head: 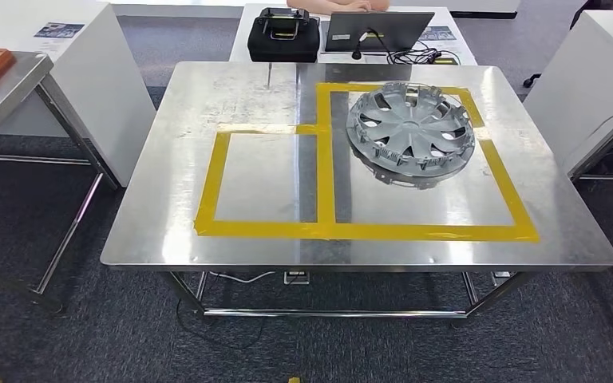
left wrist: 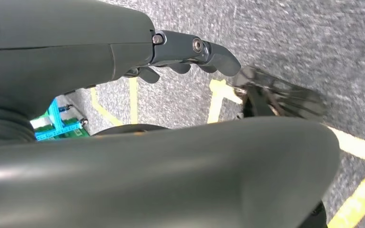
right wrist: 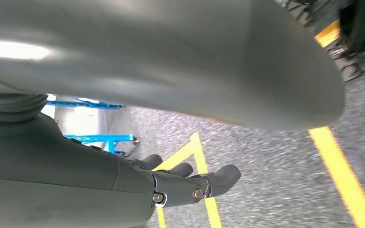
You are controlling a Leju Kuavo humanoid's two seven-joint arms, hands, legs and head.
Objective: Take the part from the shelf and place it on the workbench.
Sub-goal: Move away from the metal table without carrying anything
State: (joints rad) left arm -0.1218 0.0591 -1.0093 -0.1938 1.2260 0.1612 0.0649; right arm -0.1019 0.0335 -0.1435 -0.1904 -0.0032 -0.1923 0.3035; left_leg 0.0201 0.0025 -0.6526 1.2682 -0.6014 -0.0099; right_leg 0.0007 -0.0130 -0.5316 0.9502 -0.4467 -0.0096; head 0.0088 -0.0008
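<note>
Fingers [left wrist: 190,50] of the left hand [left wrist: 123,52] reach out nearly straight and close together over grey carpet [left wrist: 313,38] crossed by yellow floor lines [left wrist: 361,147], with nothing between them; the smaller ones beneath are slightly curled. Fingers [right wrist: 204,183] of the right hand [right wrist: 123,185] lie the same way, loosely extended and holding nothing, above the same carpet and yellow tape. Both wrist views look down toward the floor past the dark rounded covers of the arms, so the hands hang low, pointing along the floor, well away from the worktop [head: 231,215].

In the head view the part, a silver wheel cover [head: 411,129], lies flat on the steel worktop with its inner side up and its ring of clips standing upward around the rim. It is round, so it has no long axis to tell; its central axis stands roughly upright. It sits in the far part of the larger, right-hand rectangle of yellow tape [head: 415,232], close to the far tape line and apart from the near one. The smaller taped rectangle lies beside it on the left.

Beyond the worktop's far edge, on a white table, stand a black case [head: 284,36] and a dark laptop [head: 377,30] with cables beside it. A person's hand shows at the top edge behind the laptop.
</note>
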